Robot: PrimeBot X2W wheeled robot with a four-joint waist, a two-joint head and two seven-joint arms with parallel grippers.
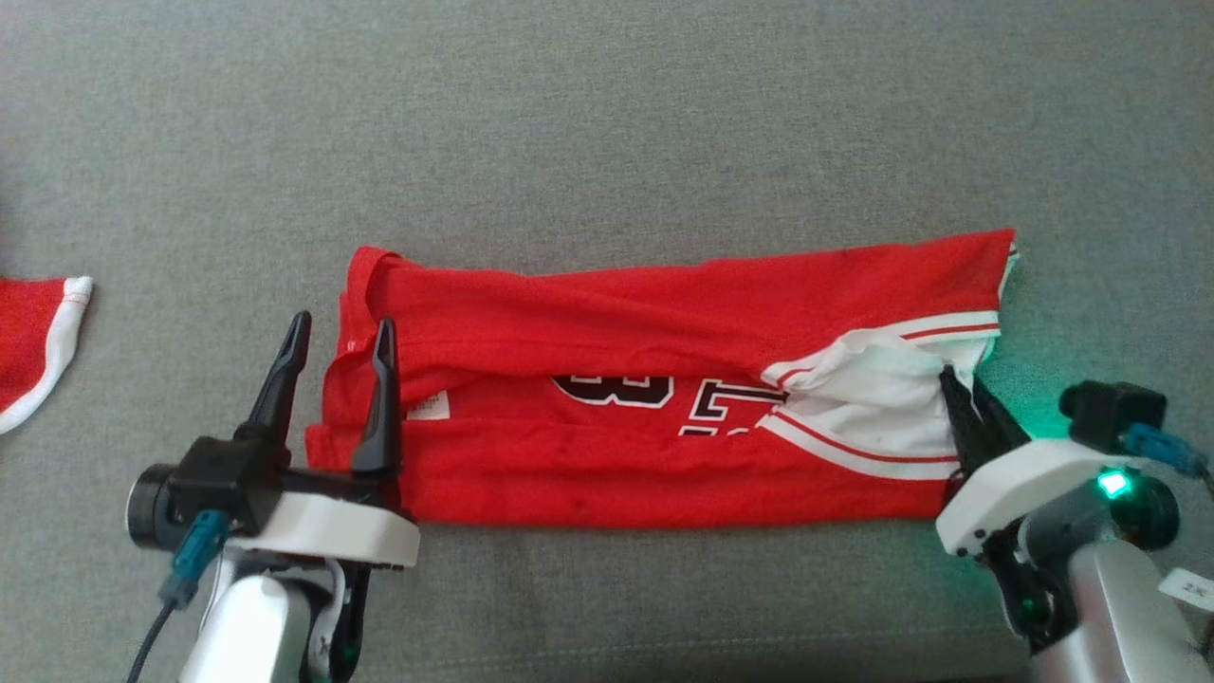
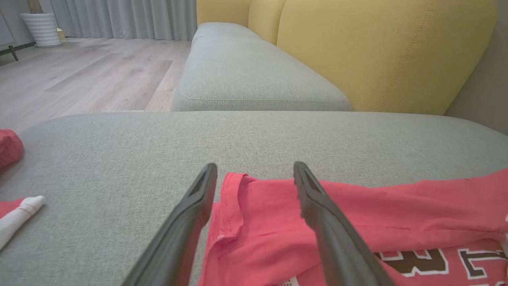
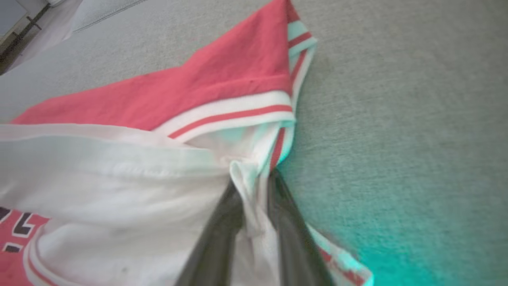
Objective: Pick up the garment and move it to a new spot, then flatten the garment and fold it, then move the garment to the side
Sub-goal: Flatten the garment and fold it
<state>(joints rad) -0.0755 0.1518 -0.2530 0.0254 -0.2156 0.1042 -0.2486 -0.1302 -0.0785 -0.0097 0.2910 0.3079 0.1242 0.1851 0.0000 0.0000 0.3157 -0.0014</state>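
Right fingers (image 3: 214, 238) pinch the garment (image 1: 616, 313) at one end; left fingers (image 1: 382, 398) spread astride the other.

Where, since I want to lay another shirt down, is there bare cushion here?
Widest free patch: the grey cushion beyond the far edge of the jersey. A smaller bare gap lies between its left end and the second red garment. Crowded: both ends, where the left gripper straddles the edge and the right gripper pinches white fabric.

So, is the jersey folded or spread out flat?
Folded: the red jersey lies as a long band, one layer lapped over, hiding half the black number.
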